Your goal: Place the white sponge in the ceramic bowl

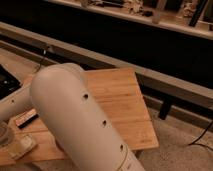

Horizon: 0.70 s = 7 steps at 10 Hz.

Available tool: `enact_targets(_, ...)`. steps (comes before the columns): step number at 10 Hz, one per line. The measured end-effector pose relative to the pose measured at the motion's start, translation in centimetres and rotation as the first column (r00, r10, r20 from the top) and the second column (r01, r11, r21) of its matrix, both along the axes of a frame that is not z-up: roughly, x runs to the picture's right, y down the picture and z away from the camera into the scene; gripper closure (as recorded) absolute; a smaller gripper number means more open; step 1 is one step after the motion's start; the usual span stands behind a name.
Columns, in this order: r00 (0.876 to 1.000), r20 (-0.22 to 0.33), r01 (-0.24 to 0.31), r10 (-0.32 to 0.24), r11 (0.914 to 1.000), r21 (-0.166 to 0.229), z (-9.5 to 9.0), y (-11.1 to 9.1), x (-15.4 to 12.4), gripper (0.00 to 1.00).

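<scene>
My arm (80, 125) fills the middle and blocks much of the table (125, 97). My gripper is over the table's front-left corner, mostly out of sight, so open or closed I cannot tell. The sponge (21, 146) sits at the table's front-left corner (pale and hard to make out), just beside my wrist (4, 135), cut off by the border. The bar (25, 119) lies just behind it. The bowl I cannot make out.
</scene>
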<state>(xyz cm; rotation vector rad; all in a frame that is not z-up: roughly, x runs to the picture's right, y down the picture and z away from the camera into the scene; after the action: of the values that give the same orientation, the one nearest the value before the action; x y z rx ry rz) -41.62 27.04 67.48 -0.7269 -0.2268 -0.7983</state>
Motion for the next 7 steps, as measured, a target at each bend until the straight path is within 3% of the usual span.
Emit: enact_targets(7,1.0,0.002,0.011,-0.011,0.9994,-0.033,1.0,1.4,0.9,0.35)
